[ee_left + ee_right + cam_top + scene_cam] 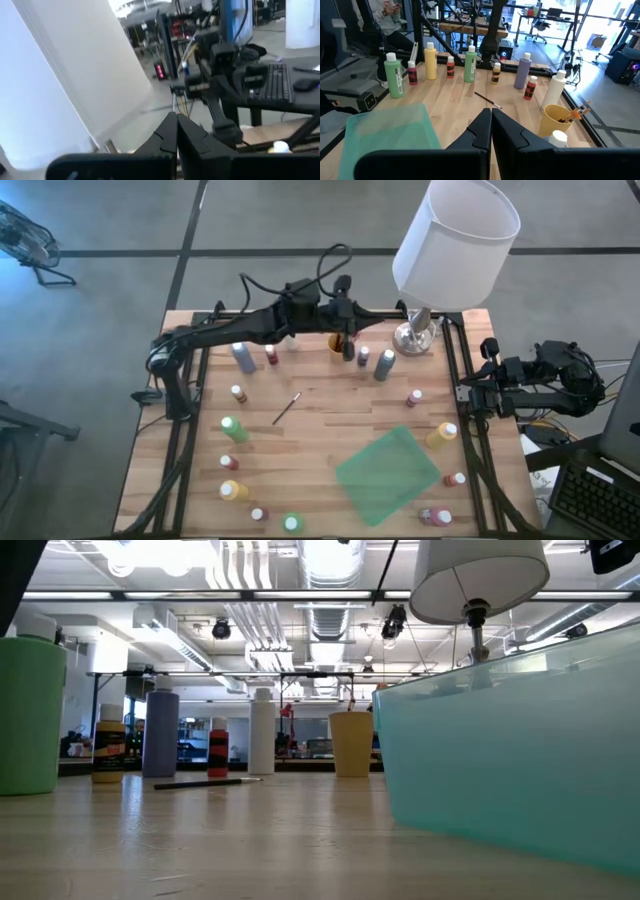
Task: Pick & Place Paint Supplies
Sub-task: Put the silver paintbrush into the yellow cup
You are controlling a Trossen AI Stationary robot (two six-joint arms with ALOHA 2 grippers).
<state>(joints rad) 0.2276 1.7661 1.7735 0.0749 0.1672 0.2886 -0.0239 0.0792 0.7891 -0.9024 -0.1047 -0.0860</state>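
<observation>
your left gripper [176, 131] has its fingers pressed together on nothing. it is stretched across to the far edge of the table [320, 430], up beside the lamp [450, 240], with the yellow cup [337, 342] of brushes right under its tip and a grey bottle [384, 364] and a small dark red bottle [363, 356] just beside it on the lamp side.

your right gripper [489, 125] is also pinched closed and empty, parked off the table's right edge. from where it looks, the green tray [390, 130] lies close in front on one side and the yellow cup [559, 120] close on the other. a loose brush [487, 100] lies flat on the wood just past the fingertips. beyond it a row of bottles stands upright: a green bottle [393, 75], a yellow bottle [430, 61], a lavender bottle [523, 73] and a white bottle [555, 89], with small red ones between.

more bottles stand along the table's near and right edges, well apart from both grippers.
</observation>
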